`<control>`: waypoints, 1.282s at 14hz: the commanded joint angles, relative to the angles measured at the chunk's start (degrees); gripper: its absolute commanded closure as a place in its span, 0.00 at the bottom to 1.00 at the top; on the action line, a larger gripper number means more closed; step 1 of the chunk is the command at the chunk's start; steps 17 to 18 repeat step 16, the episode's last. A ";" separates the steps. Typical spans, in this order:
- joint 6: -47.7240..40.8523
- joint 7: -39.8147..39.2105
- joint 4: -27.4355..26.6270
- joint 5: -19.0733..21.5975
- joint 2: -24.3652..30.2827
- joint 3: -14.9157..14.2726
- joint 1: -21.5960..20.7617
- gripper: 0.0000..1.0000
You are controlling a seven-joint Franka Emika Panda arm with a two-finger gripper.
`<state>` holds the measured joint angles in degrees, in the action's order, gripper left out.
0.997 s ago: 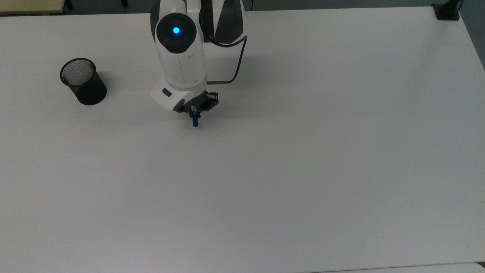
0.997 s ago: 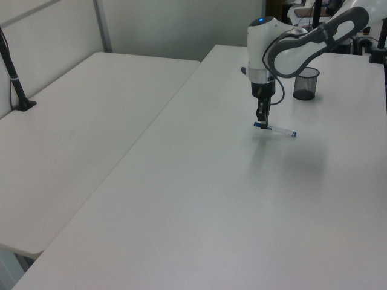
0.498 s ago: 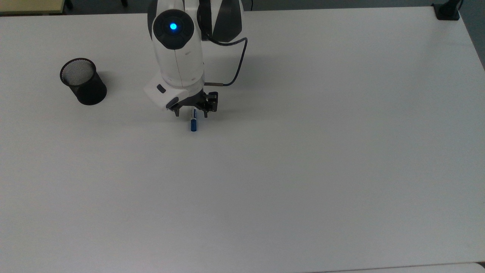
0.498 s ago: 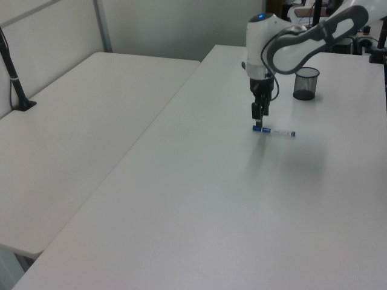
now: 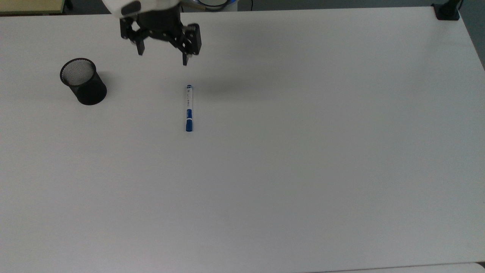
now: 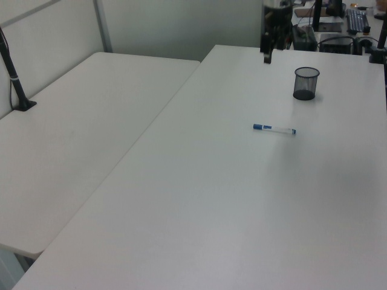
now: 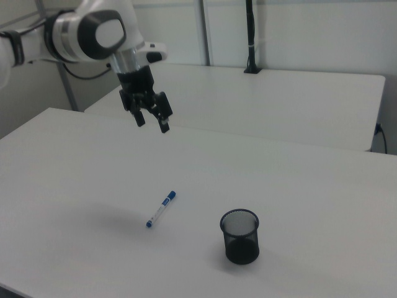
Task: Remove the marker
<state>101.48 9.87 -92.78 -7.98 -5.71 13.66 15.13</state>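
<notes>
Marker (image 5: 188,108) lying flat on the white table (image 5: 303,170).
Gripper (image 5: 162,57) hangs above it, fingers spread wide and empty; mesh cup (image 5: 83,81) stands well apart, seemingly empty.

Top view: arm (image 5: 151,5) cut off by the upper edge of the frame; just the wrist and the spread jaws remain inside it.
Left view: gripper (image 6: 268,53) at the top edge, arm above it cropped away.
Marker (image 5: 188,108): print on the barrel too small to read.
Mesh cup (image 7: 239,236): inside too dark to see into, right view.
Surface (image 5: 303,170): lower edge runs out of frame, top view.
</notes>
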 commanded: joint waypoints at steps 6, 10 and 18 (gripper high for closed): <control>-8.85 2.00 1.11 9.37 6.85 -17.17 -14.69 0.00; -3.22 -8.45 1.37 9.12 5.97 -17.27 -13.81 0.00; -2.51 -9.08 1.11 7.27 5.79 -16.74 -13.46 0.00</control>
